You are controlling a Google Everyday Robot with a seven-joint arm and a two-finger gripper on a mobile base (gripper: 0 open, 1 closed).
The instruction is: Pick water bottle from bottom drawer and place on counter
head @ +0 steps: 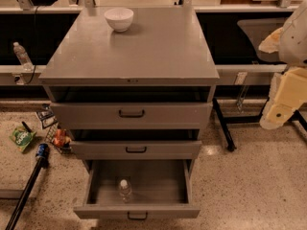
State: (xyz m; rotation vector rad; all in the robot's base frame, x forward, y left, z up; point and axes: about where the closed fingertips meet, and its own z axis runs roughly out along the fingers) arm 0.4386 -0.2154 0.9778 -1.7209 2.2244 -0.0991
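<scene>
The water bottle (125,189), clear with a white cap, stands upright inside the open bottom drawer (136,211), left of its middle and near the front panel. The counter (158,47) is the grey slab on top of the drawer cabinet. My gripper (283,97) is the cream-coloured part at the right edge of the view. It hangs higher than the counter top, well to the right of the cabinet and far from the bottle. Nothing shows in it.
A white bowl (119,18) sits at the counter's back left. The two upper drawers (132,113) are partly pulled out. A slim clear bottle (21,55) stands on the left ledge. A green packet (21,138), a blue can (42,151) and a black pole (26,190) lie on the floor at left.
</scene>
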